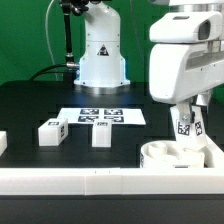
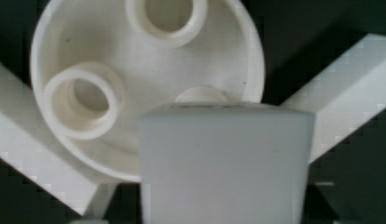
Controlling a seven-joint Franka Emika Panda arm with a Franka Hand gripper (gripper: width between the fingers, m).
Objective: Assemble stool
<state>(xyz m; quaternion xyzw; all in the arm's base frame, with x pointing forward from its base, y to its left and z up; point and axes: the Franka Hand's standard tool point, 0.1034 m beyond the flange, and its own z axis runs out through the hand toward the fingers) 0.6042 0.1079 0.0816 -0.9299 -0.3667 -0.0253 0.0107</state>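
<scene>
gripper (image 1: 189, 124): clamped on held leg (image 1: 185, 128), upright | held leg: just above seat disc (image 1: 162, 154), contact cannot tell | seat disc: flat on table (image 1: 40, 100), against border rail (image 1: 100, 181), exterior view's right | spare legs (image 1: 52, 131): on table, near marker board (image 1: 100, 116), well apart from seat disc

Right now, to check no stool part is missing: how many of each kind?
Seat: 1
Legs on the table: 2
Leg in the claw: 1
Total: 4
White piece cut off at the exterior view's left edge: uncounted.
</scene>
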